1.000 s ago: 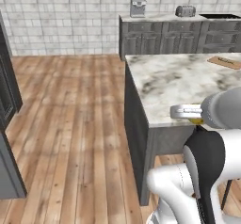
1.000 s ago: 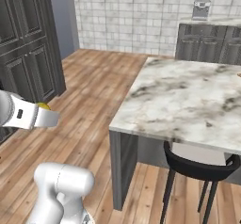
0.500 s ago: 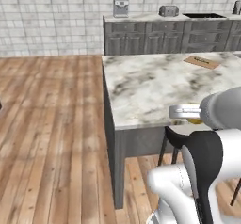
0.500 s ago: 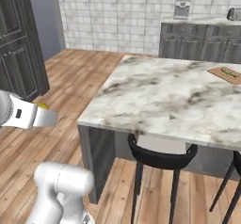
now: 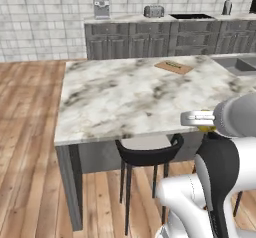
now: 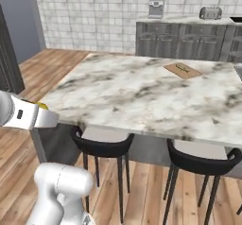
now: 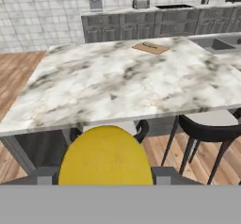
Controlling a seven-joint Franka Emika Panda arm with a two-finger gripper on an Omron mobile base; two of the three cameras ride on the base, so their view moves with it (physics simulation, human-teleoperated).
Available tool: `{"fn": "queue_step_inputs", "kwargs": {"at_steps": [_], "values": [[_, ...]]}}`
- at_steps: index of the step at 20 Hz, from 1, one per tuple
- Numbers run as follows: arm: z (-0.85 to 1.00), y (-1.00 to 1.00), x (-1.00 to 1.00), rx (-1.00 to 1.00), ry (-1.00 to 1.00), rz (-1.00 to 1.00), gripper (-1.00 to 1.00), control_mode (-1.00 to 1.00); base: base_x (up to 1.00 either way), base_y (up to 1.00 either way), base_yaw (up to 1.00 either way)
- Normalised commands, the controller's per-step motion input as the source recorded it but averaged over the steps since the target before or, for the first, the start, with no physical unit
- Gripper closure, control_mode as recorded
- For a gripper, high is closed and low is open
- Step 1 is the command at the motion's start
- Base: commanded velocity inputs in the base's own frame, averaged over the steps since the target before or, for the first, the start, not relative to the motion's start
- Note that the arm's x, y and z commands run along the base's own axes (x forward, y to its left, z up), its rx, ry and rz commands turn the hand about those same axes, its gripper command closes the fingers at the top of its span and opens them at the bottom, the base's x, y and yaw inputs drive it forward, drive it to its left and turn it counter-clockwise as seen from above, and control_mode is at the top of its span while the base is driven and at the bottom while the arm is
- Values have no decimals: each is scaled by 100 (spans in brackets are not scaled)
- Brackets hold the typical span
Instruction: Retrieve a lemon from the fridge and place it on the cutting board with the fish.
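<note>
your gripper (image 7: 105, 180) is clamped on the lemon (image 7: 105, 156), held off the near edge of the marble island (image 5: 130, 97); the cutting board (image 5: 173, 67) with the fish (image 5: 173, 64) sits far across it.

Lemon (image 5: 205, 128) in end effector (image 5: 197, 119), cutting board (image 5: 173, 66) far across island (image 5: 110, 102).
</note>
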Motion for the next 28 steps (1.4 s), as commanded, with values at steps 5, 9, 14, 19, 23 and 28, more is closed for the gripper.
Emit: {"fn": "queue_step_inputs", "kwargs": {"at_steps": [5,9,14,19,23,28], "values": [[0,0,0,0,0,0,100,100,0,-100,-3],[0,0,0,0,0,0,100,100,0,-100,-2],[0,0,0,0,0,0,100,100,0,-100,-1],[0,0,0,0,0,0,100,100,0,-100,-1],[0,0,0,0,0,0,100,100,0,-100,-3],[0,0,0,0,0,0,100,100,0,-100,-4]]}}
